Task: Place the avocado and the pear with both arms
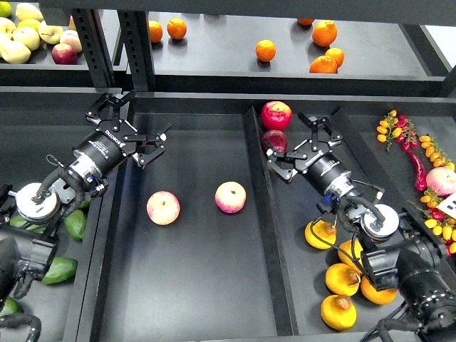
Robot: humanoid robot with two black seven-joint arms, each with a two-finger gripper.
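Dark green avocados (74, 223) lie in the left bin, partly hidden behind my left arm. Yellow-orange pears (318, 234) lie in the right compartment at the lower right, beside my right arm. My left gripper (137, 117) is open and empty, raised over the left rim of the middle tray, well above the avocados. My right gripper (297, 146) is open and empty, above the right compartment next to the dark red apple (274, 142), up and left of the pears.
Two pink-yellow apples (163, 207) (230, 197) lie in the middle tray (192, 285). A red apple (276, 115) sits at the divider's far end. Oranges (265, 50) and pale apples (28, 37) are on the upper shelf. Chilies and small tomatoes (413, 153) lie at the right.
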